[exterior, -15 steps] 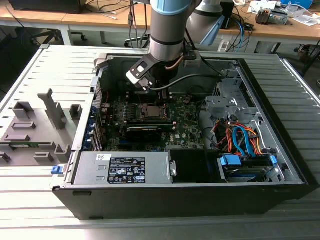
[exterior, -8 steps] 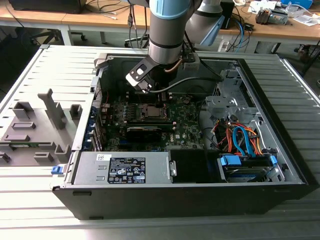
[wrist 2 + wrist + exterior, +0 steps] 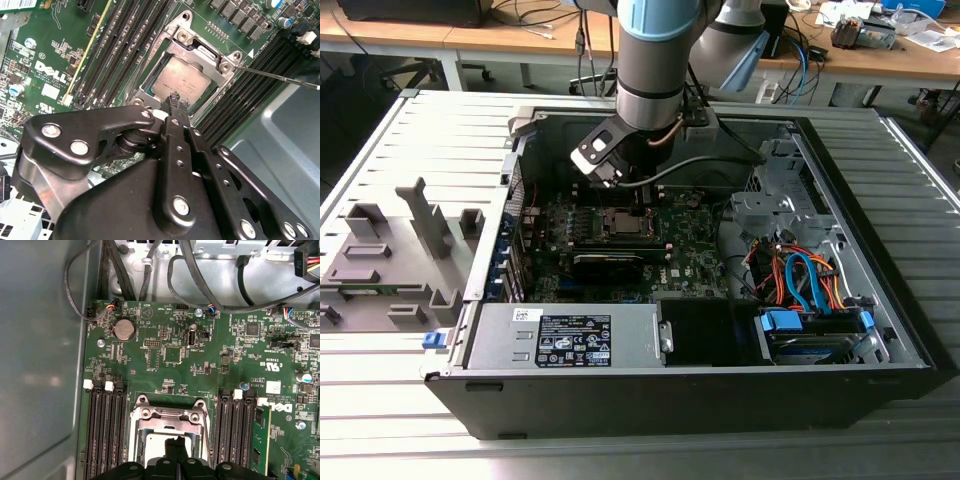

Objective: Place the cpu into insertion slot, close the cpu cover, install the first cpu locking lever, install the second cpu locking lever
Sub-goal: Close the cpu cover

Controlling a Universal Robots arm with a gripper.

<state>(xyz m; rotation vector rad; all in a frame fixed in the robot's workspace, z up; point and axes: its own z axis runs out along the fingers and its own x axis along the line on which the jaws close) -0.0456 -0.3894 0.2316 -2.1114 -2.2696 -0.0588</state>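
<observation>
One cpu (image 3: 182, 82) lies under one lowered cpu cover (image 3: 159, 62), one thin lever (image 3: 280, 77) jutting aside; one gripper (image 3: 178, 101) hangs above, fingers together.

grey slatted table (image 3: 380, 420), opened-up pc case (image 3: 720, 400) lying flat on it, a few grey plastic holder blocks (image 3: 382, 268) sitting beside the case on the exterior view's left

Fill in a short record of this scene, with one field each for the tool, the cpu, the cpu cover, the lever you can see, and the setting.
tool: shut, nothing seen between its tips, poised over the cpu's edge
cpu: seated in the socket, silver top showing
cpu cover: lying down over the cpu, framing it
locking lever: thin rod reaching out from a socket corner across the memory slots
setting: open computer case
</observation>
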